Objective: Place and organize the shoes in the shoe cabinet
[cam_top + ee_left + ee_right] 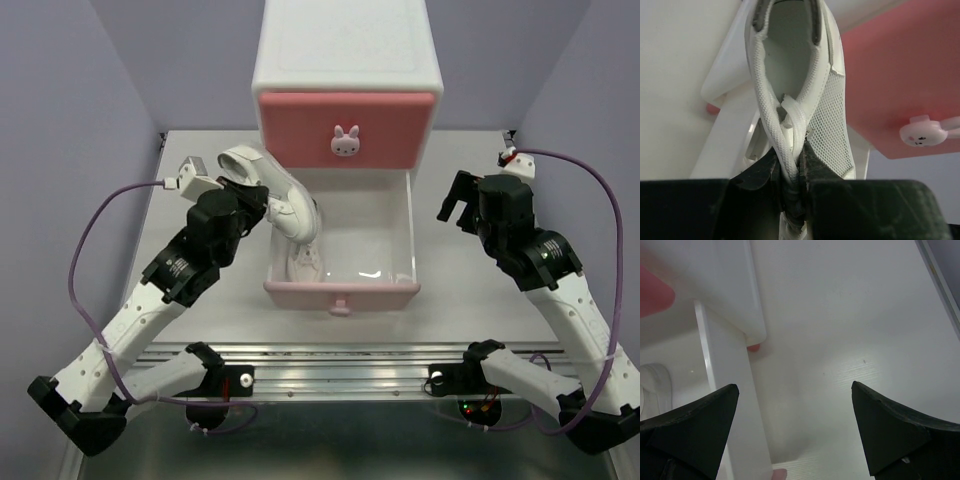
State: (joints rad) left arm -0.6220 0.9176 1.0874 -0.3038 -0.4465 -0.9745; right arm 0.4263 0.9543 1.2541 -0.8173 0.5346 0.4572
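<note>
Left hand: we see the left hand [264, 204] [790, 172] clenched on the thin mesh edge at the opening of a white sneaker; the two fingers [760, 172] press this edge between them.
Held sneaker: the held sneaker [255, 172] [830, 125] hangs directly in front of the left hand, off the table and tilted. Its lower end is over the left part of the open drawer.
Second sneaker: the second sneaker [303, 262] lies inside the lower drawer, below the left hand and a little to its right. We cannot tell if the two sneakers touch.
Shoe cabinet: the shoe cabinet [345, 50] stands beyond both hands, between them.
Upper drawer: the upper drawer [300, 125] [900, 75] is closed, and its bunny knob [346, 142] [925, 132] is to the right of the left hand.
Lower drawer: the lower drawer [408, 235] [725, 390] is pulled out toward the arm bases; its right wall is just to the left of the right hand.
Right hand: the right hand [452, 205] [795, 435] is released, its fingers wide apart and grasping nothing.
Table: we see only the white table [470, 300] [865, 340] under the right hand.
</note>
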